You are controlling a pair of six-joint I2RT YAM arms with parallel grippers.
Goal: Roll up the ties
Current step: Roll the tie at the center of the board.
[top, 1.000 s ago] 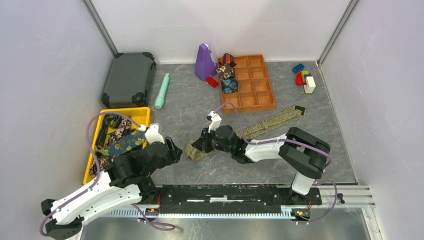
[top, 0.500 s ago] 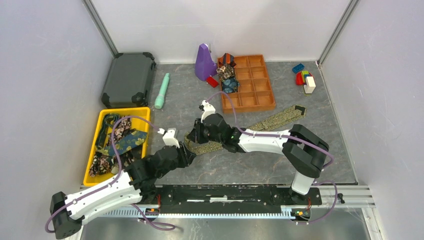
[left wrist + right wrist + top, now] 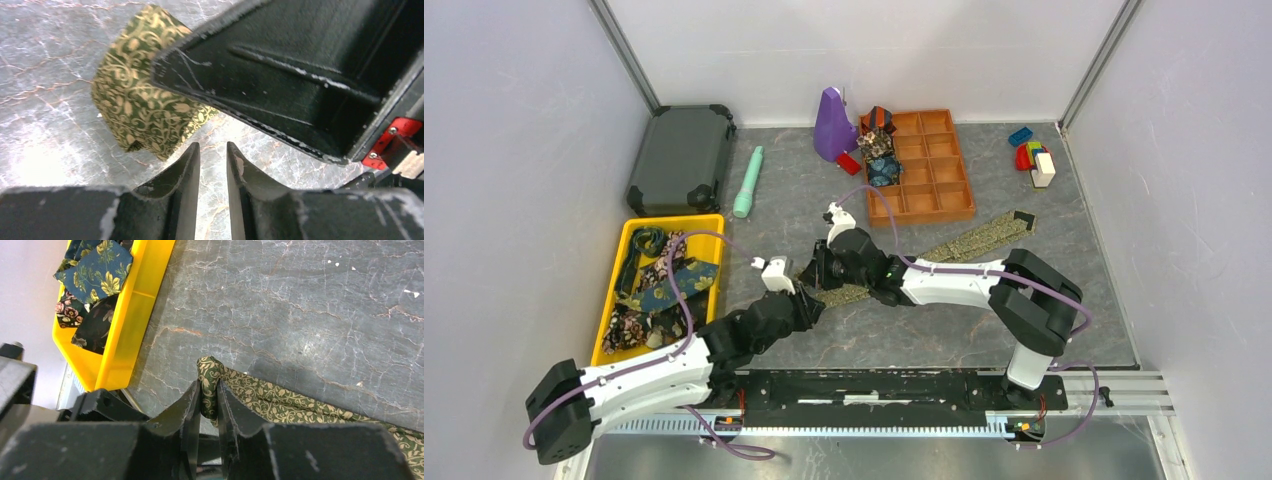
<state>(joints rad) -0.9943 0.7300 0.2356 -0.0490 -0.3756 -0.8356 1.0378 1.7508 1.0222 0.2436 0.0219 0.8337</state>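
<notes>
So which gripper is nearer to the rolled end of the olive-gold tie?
Right. The right gripper pinches the olive-gold tie at its rolled end; the left gripper sits just beside it, empty.

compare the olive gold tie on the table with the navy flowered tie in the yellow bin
The olive-gold tie stretches across the table; the navy tie lies piled in the yellow bin. The olive-gold tie's near end is folded over and pinched by the right gripper; nothing holds the navy tie. One shows gold vines on olive, the other yellow flowers on navy. Neither is a finished roll.
</notes>
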